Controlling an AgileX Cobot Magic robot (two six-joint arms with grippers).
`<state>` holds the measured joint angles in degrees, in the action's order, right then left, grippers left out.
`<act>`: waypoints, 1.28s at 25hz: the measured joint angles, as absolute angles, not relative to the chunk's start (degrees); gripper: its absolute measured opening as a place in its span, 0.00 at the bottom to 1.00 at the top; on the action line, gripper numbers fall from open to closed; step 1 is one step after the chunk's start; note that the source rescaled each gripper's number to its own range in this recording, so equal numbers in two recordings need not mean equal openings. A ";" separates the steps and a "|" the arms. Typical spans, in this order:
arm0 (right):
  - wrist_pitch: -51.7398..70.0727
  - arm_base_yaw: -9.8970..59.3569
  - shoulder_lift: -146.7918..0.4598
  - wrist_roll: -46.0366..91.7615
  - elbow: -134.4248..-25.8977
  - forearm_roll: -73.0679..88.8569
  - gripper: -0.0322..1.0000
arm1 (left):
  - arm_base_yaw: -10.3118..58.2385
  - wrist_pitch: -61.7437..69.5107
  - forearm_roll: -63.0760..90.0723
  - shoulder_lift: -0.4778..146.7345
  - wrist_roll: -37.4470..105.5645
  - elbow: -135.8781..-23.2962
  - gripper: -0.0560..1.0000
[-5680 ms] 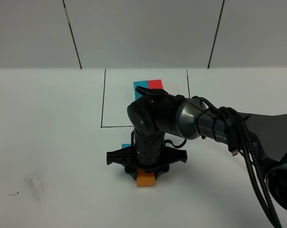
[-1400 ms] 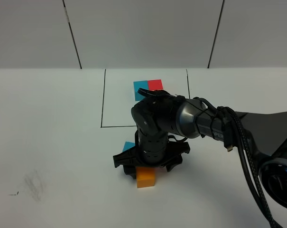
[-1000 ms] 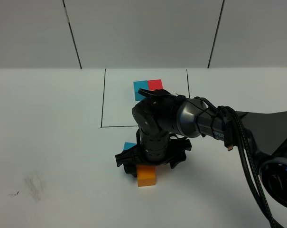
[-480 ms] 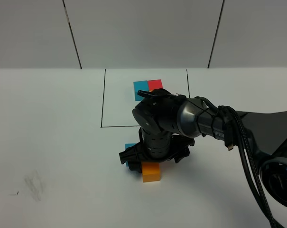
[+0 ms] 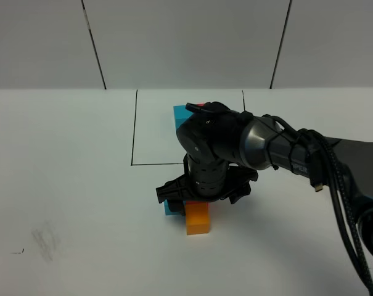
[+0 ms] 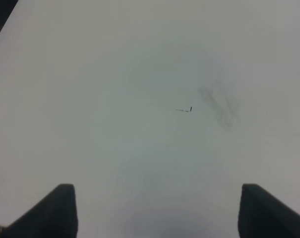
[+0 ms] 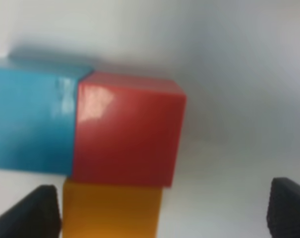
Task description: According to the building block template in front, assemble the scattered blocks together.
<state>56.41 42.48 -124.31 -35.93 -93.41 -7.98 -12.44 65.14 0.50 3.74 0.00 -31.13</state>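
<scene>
The scattered blocks sit joined in an L in the right wrist view: blue block (image 7: 30, 119) against the red block (image 7: 127, 129), orange block (image 7: 112, 210) below the red one. From above I see the orange block (image 5: 197, 217) and blue block (image 5: 171, 207); the red one is mostly hidden under my right gripper (image 5: 204, 196). That right gripper (image 7: 162, 213) hangs open over them, its fingertips (image 7: 33, 213) wide of the cubes and touching none. The building block template (image 5: 179, 111) shows only a blue corner and a red sliver behind the arm. My left gripper (image 6: 159, 210) is open over bare table.
A thin black drawn rectangle (image 5: 133, 131) frames the template area at the back. The right arm (image 5: 285, 154) stretches in from the right across the middle. A grey smudge (image 5: 44, 240) and a small black mark (image 6: 184, 109) lie on the white table at front left.
The right gripper has shifted back and slightly right. The orange block has slid with it toward the blue and red cubes, and more of the blue block now shows.
</scene>
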 joint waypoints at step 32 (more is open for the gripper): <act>69.52 42.48 -96.94 -25.41 -93.18 -28.42 0.35 | -12.44 65.14 0.50 3.74 0.00 -31.13 0.63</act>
<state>69.52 42.48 -96.94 -25.41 -93.18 -28.42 -12.44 65.14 0.50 3.74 0.00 -31.13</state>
